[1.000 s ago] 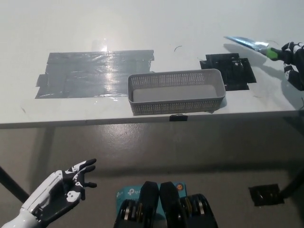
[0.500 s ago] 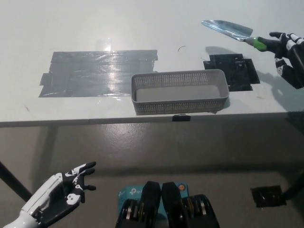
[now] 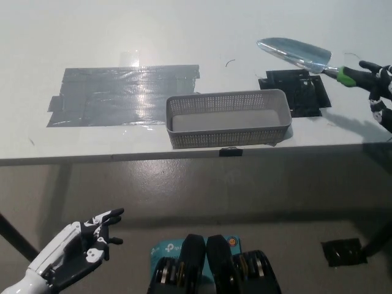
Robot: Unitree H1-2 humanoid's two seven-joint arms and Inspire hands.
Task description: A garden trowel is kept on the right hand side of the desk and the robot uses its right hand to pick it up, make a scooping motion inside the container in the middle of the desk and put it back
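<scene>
Legible marking: a teal box (image 3: 166,249) at the near edge of the view carries a white logo. It is partly covered, and it possibly reads "tp-link". No other writing can be read.

Right hand (image 3: 381,84): enters at the right edge and is clamped on the green handle of the garden trowel (image 3: 301,53). The forearm is cut off by the frame.

The trowel's metal blade points left and away from the hand. It sits at the far side of the black tape patch (image 3: 299,93), to the far right of the container (image 3: 229,136) and apart from it.

The grey mesh container stands on the white desk (image 3: 184,30) near its front edge. A grey tape patch (image 3: 116,95) lies to its left.

Left hand (image 3: 76,251): rests at the near left, below the desk edge. Its fingers are spread and it holds nothing.
</scene>
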